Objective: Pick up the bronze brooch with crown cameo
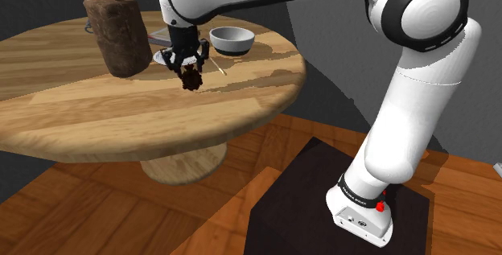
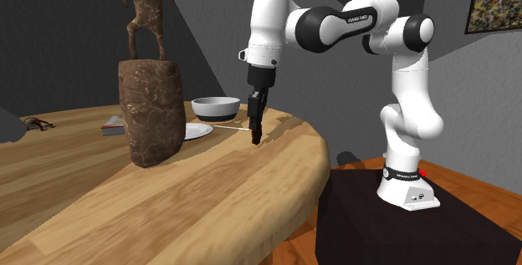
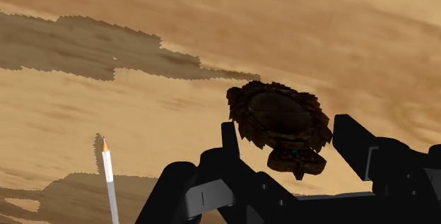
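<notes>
The single round wooden desk [image 1: 161,125] carries one white pencil [image 3: 108,177], one grey bowl [image 1: 232,39], one white plate [image 2: 197,131], one tall brown sculpture [image 1: 119,40], one flat book [image 2: 113,124] and one small brown object [image 2: 35,122] too small to name. There is one white arm [image 2: 335,25] with one pair of black jaws holding one dark bronze brooch, one dark stand [image 2: 376,238], and one framed picture [image 2: 498,0] on the wall.
</notes>
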You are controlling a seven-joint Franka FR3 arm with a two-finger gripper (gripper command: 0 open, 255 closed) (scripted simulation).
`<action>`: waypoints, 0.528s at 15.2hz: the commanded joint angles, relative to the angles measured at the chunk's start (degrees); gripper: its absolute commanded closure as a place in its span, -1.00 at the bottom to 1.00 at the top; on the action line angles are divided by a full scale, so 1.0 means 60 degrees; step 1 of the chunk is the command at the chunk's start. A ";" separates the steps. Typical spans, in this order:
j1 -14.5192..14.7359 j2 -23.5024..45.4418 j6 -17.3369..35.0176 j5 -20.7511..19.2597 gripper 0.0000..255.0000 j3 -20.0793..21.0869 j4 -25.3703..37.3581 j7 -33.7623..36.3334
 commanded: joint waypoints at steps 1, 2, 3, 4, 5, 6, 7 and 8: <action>0.0011 0.0005 -0.0244 0.0011 1.00 0.0007 0.0247 -0.0036; 0.0016 0.0010 -0.0373 0.0015 1.00 0.0011 0.0381 -0.0055; 0.0023 0.0018 -0.0502 0.0017 1.00 0.0014 0.0518 -0.0073; 0.0030 0.0028 -0.0632 0.0018 1.00 0.0018 0.0659 -0.0090; 0.0037 0.0040 -0.0763 0.0018 1.00 0.0021 0.0803 -0.0107; 0.0046 0.0056 -0.0895 0.0017 1.00 0.0025 0.0950 -0.0124; 0.0055 0.0074 -0.1028 0.0014 1.00 0.0029 0.1101 -0.0139; 0.0064 0.0094 -0.1162 0.0010 1.00 0.0033 0.1255 -0.0155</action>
